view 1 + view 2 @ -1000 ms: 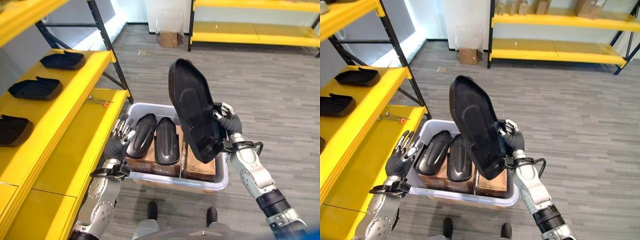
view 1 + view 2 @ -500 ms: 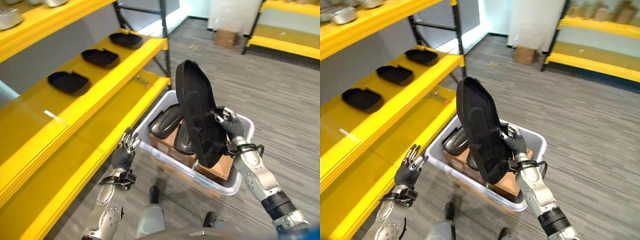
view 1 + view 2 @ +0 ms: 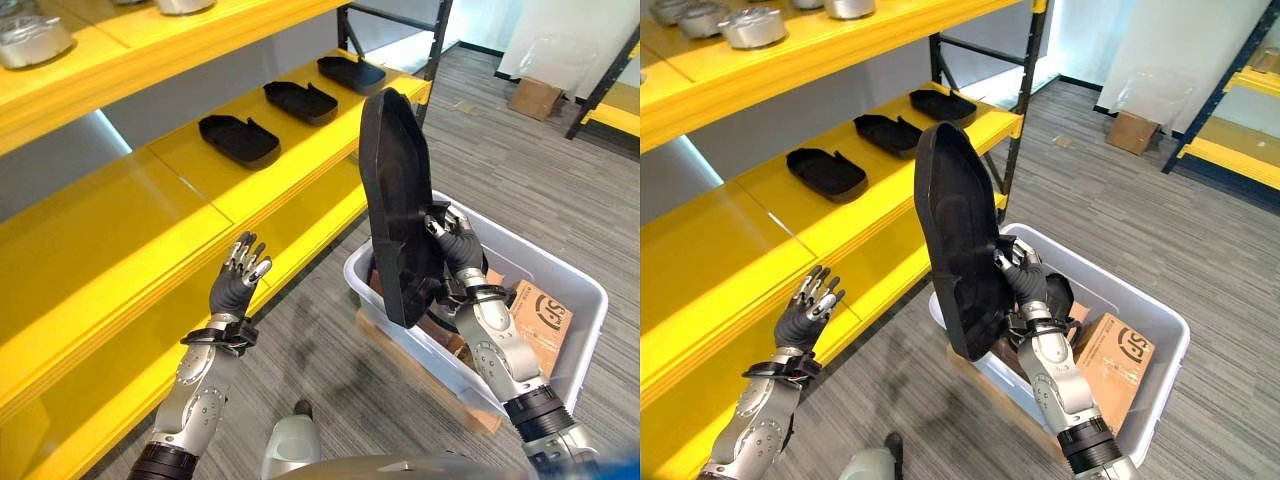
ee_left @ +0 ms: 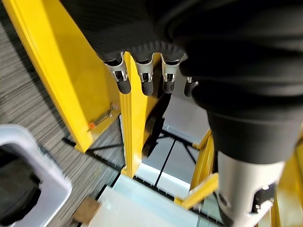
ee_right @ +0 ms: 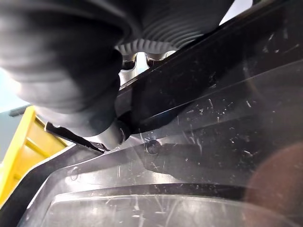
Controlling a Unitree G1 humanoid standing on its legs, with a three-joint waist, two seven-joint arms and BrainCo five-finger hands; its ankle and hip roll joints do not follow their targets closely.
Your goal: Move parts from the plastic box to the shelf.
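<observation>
My right hand [image 3: 458, 245] is shut on the edge of a long black plastic part [image 3: 396, 200], held upright above the near corner of the white plastic box [image 3: 575, 290]. The part's scratched inner face [image 5: 199, 123] lies right against that hand. More dark parts [image 3: 1058, 296] lie in the box behind it. Three black parts [image 3: 238, 139] [image 3: 300, 100] [image 3: 351, 72] rest in a row on the middle yellow shelf [image 3: 120, 215]. My left hand [image 3: 238, 282] hangs open with straight fingers in front of the shelf's edge, holding nothing.
A brown carton [image 3: 540, 315] sits in the box. Metal bowls [image 3: 745, 25] stand on the top shelf. A lower yellow shelf [image 3: 865, 265] runs under the middle one. A black upright post [image 3: 1025, 75] ends the rack. A cardboard box [image 3: 535, 95] stands far back on the grey floor.
The camera has swung left toward the rack, so the shelf now lies closer and the box has shifted right. My right hand still holds the part upright; my left hand has sunk slightly.
</observation>
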